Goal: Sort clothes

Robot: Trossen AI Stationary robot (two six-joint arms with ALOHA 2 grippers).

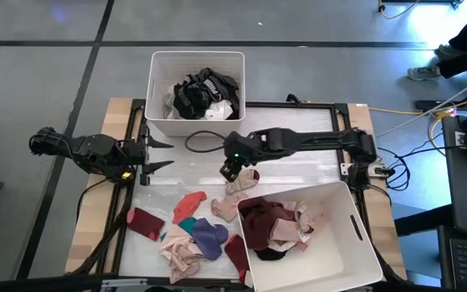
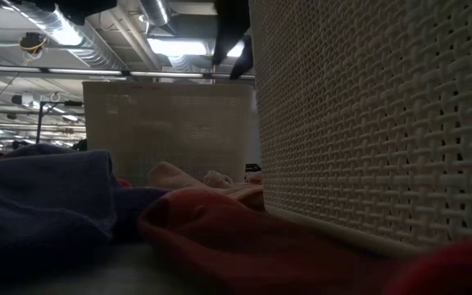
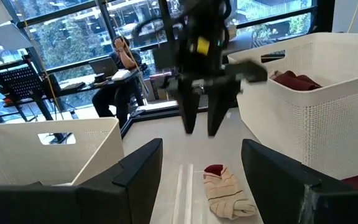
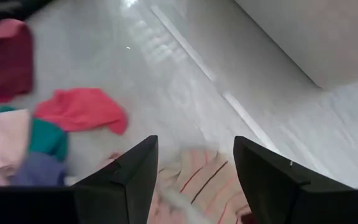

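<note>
right gripper [image 1: 230,170] above striped garment [image 1: 242,180] — apart

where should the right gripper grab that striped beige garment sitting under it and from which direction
Probably straight down from above. The striped beige garment lies crumpled on the table, directly below the open right gripper. Pinch the raised fold at its middle, staying off the edge nearest the bin.

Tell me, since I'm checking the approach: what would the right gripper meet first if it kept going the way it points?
Probably the beige striped garment lying on the table directly under the open right gripper; the gripper hangs well above it, though the exact gap is unclear.
</note>
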